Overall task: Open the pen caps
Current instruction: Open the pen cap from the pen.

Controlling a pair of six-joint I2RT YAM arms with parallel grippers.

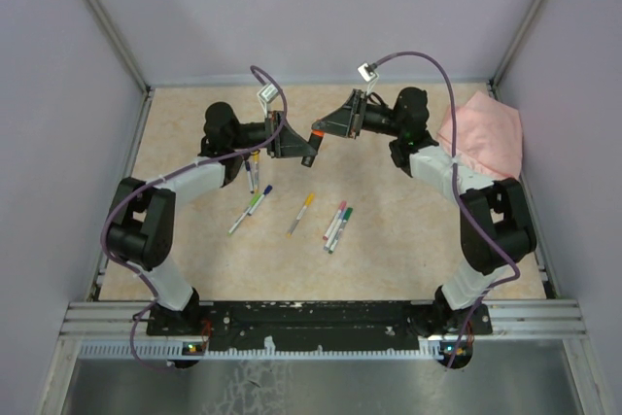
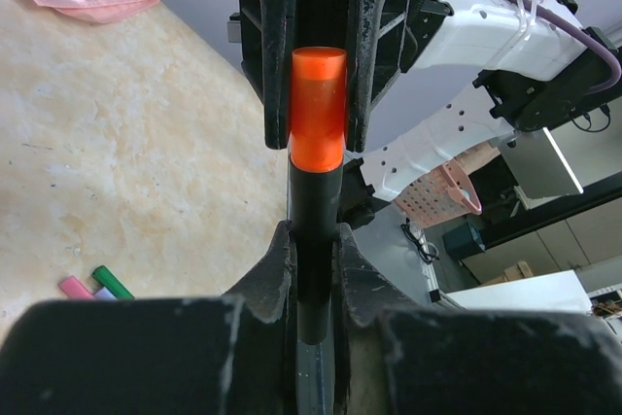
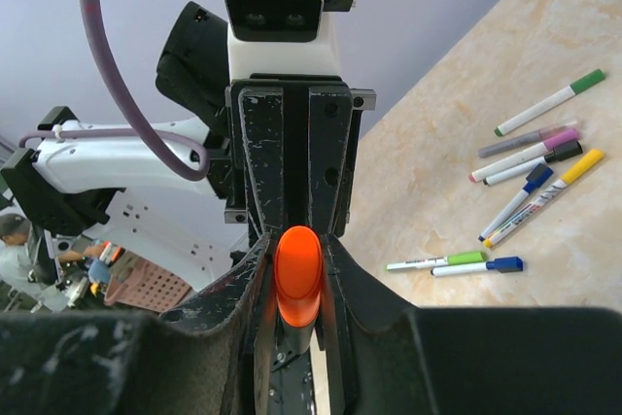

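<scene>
so the right gripper [image 3: 296,248] is still part open around the orange cap [image 2: 319,94], and the left gripper [image 2: 313,243] is pinched around the dark barrel [image 2: 313,203] of the same pen, just below that cap. cap's on the barrel, not off yet. both claws sit nose to nose in mid air over the table [image 1: 194,123]. the other pens [image 1: 299,216] lie loose on the table underneath with the other caps [image 1: 310,197] on, green, blue, yellow, pink. pink cloth [image 1: 486,133] is bunched at the far right edge, well apart from them
</scene>
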